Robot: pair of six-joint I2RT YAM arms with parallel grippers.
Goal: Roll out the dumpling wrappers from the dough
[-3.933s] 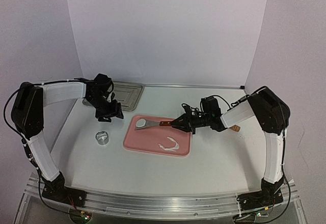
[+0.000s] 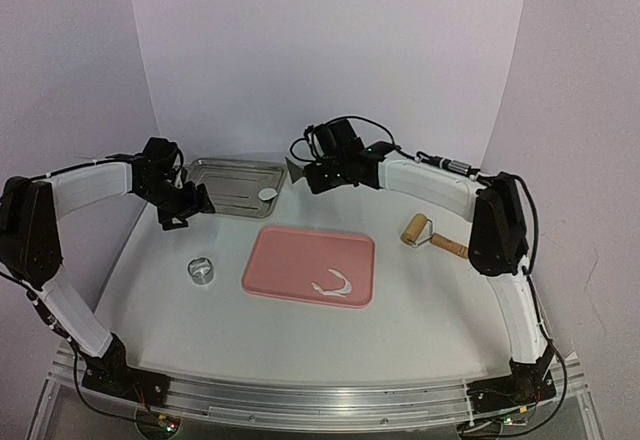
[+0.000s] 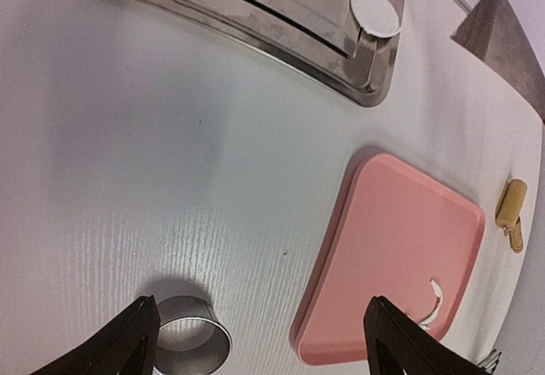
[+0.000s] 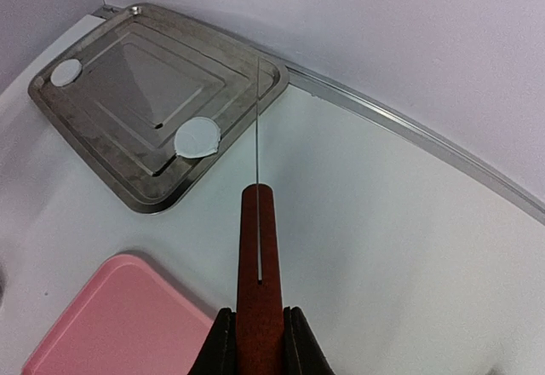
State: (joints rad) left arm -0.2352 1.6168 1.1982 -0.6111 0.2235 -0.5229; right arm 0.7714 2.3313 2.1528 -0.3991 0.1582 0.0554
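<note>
2 dumpling wrappers (image 4: 197, 139); 1 ea: tray (image 2: 215, 175), pink board (image 2: 300, 260), ring cutter (image 2: 202, 271), rolling pin (image 2: 415, 230), scraper (image 4: 258, 247), scrap strip (image 2: 335, 286).

The left arm (image 2: 95, 182) and right arm (image 2: 430, 185) are both wearing white wrapped sleeves along their long links, with bulky matte black housings bulging at the joints. Thin black cables (image 2: 440, 160) are trailing along the right arm. The left end effector (image 2: 187, 212) is showing black wedge-shaped fingers (image 3: 128, 345).

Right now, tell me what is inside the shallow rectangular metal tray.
Two thin round white dough wrappers lie in the metal tray, the second at the opposite end. The edge-on scraper blade hides a thin line; nothing else shows.
</note>
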